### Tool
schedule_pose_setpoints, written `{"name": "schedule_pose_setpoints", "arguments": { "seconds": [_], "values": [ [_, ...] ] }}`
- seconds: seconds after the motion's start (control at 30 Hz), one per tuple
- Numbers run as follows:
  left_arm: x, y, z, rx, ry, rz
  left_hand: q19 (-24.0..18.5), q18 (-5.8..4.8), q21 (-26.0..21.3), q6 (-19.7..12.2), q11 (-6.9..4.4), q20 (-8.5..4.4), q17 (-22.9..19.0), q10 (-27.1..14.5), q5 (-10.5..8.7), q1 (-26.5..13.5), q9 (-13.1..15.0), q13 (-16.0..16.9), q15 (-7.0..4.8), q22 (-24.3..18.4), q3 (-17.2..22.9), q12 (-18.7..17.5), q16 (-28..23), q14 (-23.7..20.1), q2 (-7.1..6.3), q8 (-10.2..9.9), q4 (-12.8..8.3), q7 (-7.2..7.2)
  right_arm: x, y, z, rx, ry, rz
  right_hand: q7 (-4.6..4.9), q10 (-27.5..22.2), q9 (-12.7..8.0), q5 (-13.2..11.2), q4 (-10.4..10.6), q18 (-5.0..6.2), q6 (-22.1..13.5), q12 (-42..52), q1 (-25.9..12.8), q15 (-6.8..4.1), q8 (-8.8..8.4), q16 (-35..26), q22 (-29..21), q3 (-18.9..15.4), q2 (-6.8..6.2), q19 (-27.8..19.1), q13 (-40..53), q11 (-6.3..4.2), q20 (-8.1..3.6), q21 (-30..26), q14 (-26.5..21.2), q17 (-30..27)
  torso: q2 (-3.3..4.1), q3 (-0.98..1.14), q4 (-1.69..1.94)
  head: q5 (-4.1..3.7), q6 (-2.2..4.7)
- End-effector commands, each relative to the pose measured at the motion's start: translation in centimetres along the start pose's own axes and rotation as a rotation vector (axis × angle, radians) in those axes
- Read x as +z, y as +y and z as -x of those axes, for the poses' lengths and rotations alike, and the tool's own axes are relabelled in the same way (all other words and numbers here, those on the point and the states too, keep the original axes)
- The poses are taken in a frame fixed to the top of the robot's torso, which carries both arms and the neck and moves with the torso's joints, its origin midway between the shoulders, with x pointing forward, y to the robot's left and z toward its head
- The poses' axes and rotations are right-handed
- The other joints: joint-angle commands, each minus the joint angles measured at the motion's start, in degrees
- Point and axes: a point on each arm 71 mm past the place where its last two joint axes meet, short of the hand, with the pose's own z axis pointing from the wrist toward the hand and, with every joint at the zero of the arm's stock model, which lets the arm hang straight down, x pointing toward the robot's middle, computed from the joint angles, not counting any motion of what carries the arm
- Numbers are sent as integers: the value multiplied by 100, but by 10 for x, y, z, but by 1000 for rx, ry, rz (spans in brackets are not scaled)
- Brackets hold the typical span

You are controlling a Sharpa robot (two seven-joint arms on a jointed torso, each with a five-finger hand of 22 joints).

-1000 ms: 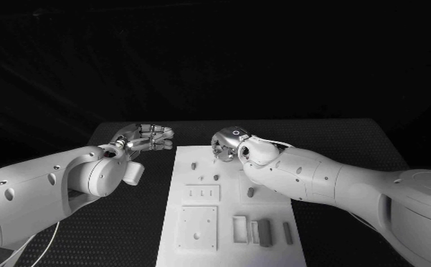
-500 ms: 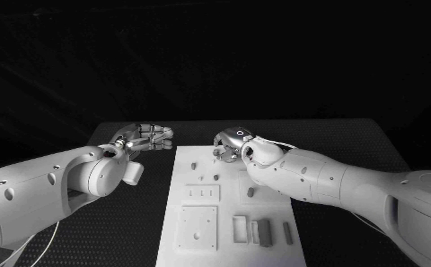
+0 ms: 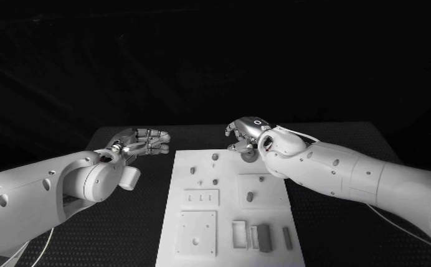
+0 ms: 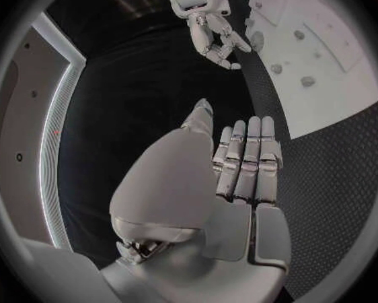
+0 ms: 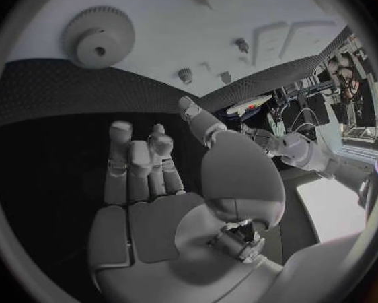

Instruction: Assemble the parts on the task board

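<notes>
The white task board (image 3: 269, 217) lies in the middle of the black table. Small pegs (image 3: 192, 168) stand at its far end, and several grey blocks (image 3: 260, 237) lie at its near right. My right hand (image 3: 247, 133) hovers over the board's far edge with its fingers partly curled, holding nothing. In the right wrist view this hand (image 5: 147, 175) points at a toothed gear (image 5: 99, 37) lying on the board (image 5: 172, 20). My left hand (image 3: 144, 139) floats over the table left of the board, its fingers (image 4: 248, 161) straight and side by side, with nothing in it.
Two flat white plates (image 3: 197, 233) with holes and slots sit at the board's near left. Black table (image 3: 126, 229) runs along both sides of the board. My right forearm (image 3: 350, 177) crosses above the board's far right corner.
My right hand has lifted and moved back and to the right, uncovering a peg at the board's far end. The left hand has barely moved.
</notes>
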Motion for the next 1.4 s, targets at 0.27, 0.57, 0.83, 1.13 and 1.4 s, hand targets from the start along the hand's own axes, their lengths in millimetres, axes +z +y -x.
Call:
{"name": "schedule_pose_setpoints", "arguments": {
  "seconds": [0.27,0.57,0.83,1.13,1.4],
  "values": [
    [0,-2,-3,-2,26,-15,-6,81,-18,24,52,28,20,41,-7,-57,-12,-1,43,-3,-42,-23,-34,8,27,-17,-2,138,-17,-28,15,50,144,-44,263,13,1,34,72,117,-210,46,-42,34,37,32,15,39,-100,27,10,30,-10,-3,18,-13,26,53,-93,-16,55],
    [0,-2,-3,-3,32,-13,-5,81,-18,27,54,28,23,48,-7,-62,-13,0,42,-2,-43,-23,-37,11,33,-17,-3,140,-13,-33,9,55,191,-48,266,-9,1,34,113,117,-205,56,-73,38,43,40,19,56,-144,13,11,33,-10,-8,-1,-18,32,69,-102,-18,33],
    [2,-2,-4,-1,33,-10,-2,82,-18,32,57,27,26,56,-8,-67,-14,1,41,-1,-44,-22,-38,15,39,-16,-3,144,-9,-40,3,30,203,-66,265,-22,3,34,120,117,-198,55,-67,38,50,38,20,71,-105,3,9,32,-9,-13,-13,-23,29,47,-75,-43,17],
    [2,-2,-3,0,31,-9,-2,83,-19,33,57,26,28,58,-8,-67,-15,1,40,0,-45,-24,-40,16,38,-16,-5,145,-11,-46,-6,18,217,-79,261,-31,8,34,110,117,-179,60,-53,35,63,43,25,82,-44,-6,6,29,-10,-14,-23,-28,25,37,-74,-29,-15],
    [2,-2,-3,0,31,-10,-2,83,-20,33,58,25,30,59,-8,-66,-17,1,40,0,-45,-26,-42,17,40,-17,-6,145,-13,-48,-12,13,235,-83,256,-28,13,34,93,117,-158,72,-54,31,78,53,33,73,3,-7,4,24,-10,-8,-24,-32,26,41,-82,-19,-13]
  ]
}}
